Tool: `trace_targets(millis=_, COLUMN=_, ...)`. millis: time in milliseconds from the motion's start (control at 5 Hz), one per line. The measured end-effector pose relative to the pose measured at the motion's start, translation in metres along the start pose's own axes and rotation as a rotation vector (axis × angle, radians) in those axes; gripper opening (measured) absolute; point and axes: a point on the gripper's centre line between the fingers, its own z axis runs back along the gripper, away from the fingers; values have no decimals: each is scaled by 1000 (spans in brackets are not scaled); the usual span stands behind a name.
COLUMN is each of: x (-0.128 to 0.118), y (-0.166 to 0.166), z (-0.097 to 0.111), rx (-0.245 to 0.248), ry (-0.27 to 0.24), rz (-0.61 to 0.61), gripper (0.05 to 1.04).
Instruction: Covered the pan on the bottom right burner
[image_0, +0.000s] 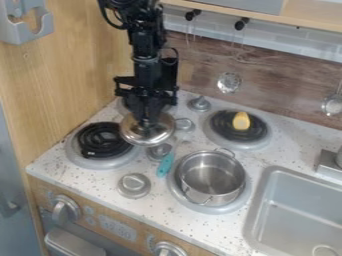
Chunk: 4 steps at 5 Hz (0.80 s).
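The gripper hangs down from the top of the camera view, left of centre, shut on the knob of a shiny metal lid. The knob itself is hidden by the fingers. Held roughly level, the lid is between the two left burners and the middle knobs, up and to the left of the pan. A steel pan with two small handles stands uncovered on the bottom right burner, and its inside looks empty.
Black coils mark the bottom left burner. A yellow object lies on the top right burner. Between lid and pan lies a teal-handled utensil. Grey knobs stand on the stovetop; the sink is at right.
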Motion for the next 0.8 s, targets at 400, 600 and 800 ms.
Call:
trace_targets(millis=400, x=-7, y=-66, z=4, rx=-68, ry=41, rz=-168, gripper=237)
trace_targets(millis=600, x=-7, y=-84, z=2, rx=-64, ry=55, rz=-216, gripper=237)
trace_targets(millis=800, x=-12, y=-99, z=-1, rx=-56, ry=66, rz=-264, gripper=237)
